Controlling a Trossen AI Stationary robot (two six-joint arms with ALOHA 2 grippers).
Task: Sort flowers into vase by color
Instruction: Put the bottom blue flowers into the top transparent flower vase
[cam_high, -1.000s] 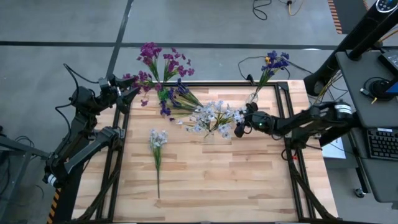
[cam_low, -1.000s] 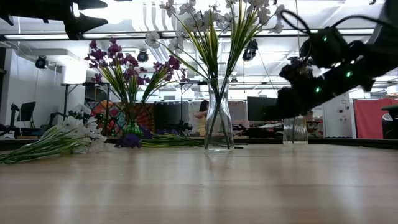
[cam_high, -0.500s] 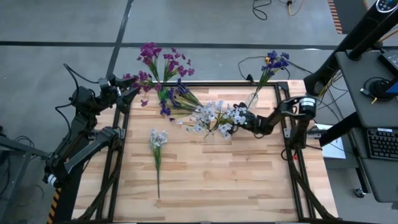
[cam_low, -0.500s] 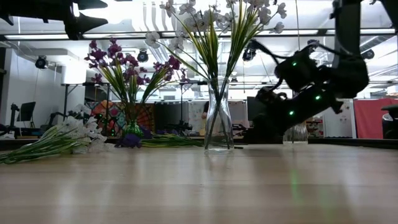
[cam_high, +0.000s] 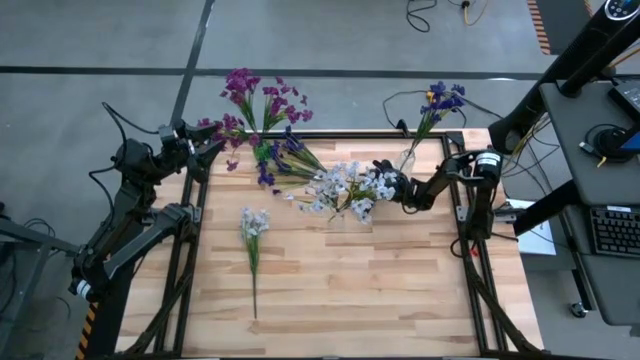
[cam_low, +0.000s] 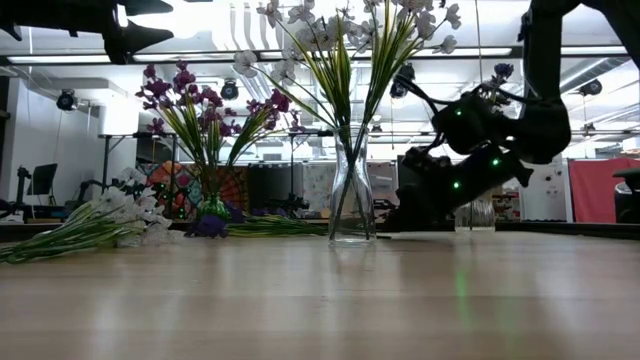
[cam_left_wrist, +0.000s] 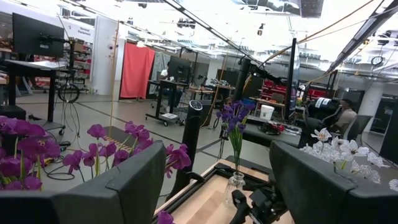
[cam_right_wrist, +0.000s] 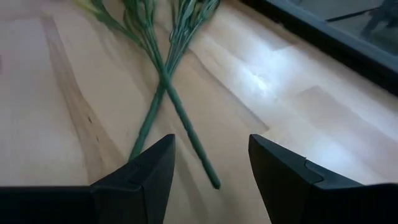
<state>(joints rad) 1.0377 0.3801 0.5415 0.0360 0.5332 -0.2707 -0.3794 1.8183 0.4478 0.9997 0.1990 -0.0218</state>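
High view: right gripper (cam_high: 392, 186) had drawn back toward the far edge, beside the white-lavender flowers (cam_high: 345, 188). Low view: it had dropped to the table (cam_low: 320, 300). Right wrist view: fingers (cam_right_wrist: 146, 171) spread, empty; two crossed green stems (cam_right_wrist: 165, 93) just ahead. Left gripper (cam_high: 205, 150) unmoved, open.

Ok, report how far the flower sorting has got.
Done: magenta flowers stand in one vase, white flowers in the middle vase, one blue spray in the far vase.
In hand: the open right gripper hangs over two crossed stems.
Left: those, plus a white spray lying alone.
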